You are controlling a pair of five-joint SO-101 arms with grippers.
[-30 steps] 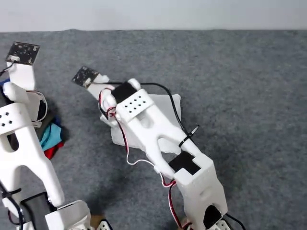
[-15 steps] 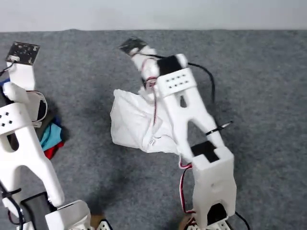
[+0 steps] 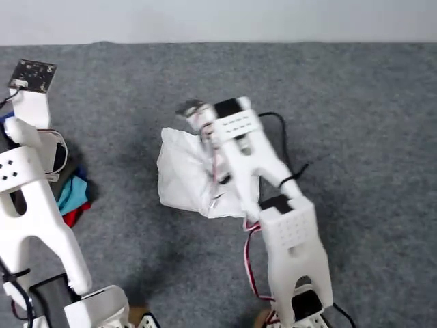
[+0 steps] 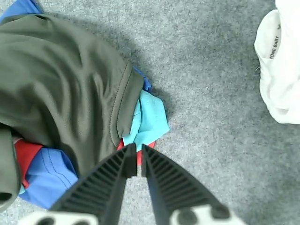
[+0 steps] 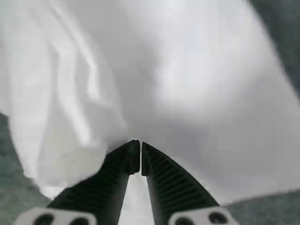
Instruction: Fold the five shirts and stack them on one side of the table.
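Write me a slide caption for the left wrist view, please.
Left fingers, shut, over the shirt pile, olive shirt on top; white shirt apart on the grey table.

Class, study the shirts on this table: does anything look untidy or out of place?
Yes. The white shirt lies crumpled and unfolded, apart from the pile. There, a light blue shirt, a red shirt and a blue shirt poke out unevenly beneath the dark shirt.

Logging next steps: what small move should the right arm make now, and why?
Probably keep the right claw shut and move it to spread the white shirt: the shirt lies crumpled, unfolded, and the claw has just shut on it, apparently gripping its cloth.
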